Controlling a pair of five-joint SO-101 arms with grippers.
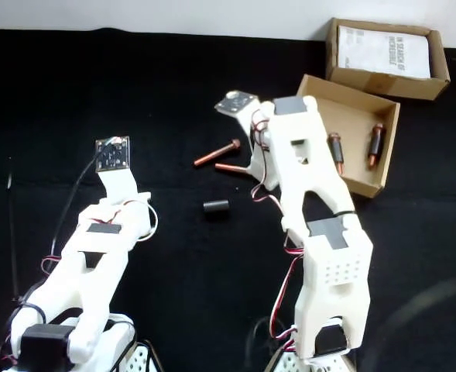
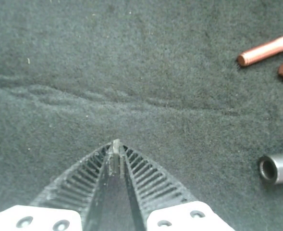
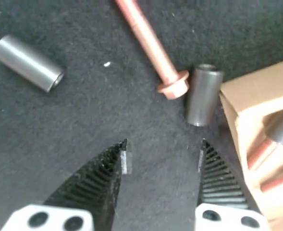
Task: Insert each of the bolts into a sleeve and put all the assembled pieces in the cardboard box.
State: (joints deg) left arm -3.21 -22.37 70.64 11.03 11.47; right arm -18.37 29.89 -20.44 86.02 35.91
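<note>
Table covered in black felt-like cloth (image 1: pixel 96 85), lightly creased. White surface (image 1: pixel 135 14) runs behind. A spare carton (image 1: pixel 382 84) in the far corner holds printed paper (image 1: pixel 384 51).

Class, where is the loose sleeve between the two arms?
In the high view the sleeve lies on the black cloth between the two arms, just below the two loose bolts and left of the cardboard box.

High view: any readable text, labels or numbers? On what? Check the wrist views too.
White sheet in the far box: a heading, "IN SEARCH OF INCREDIBLE", and a block of fine print, turned sideways, the fine print too small to read.
Bolts and sleeves: no markings visible.
Nothing else here carries legible text.
</note>
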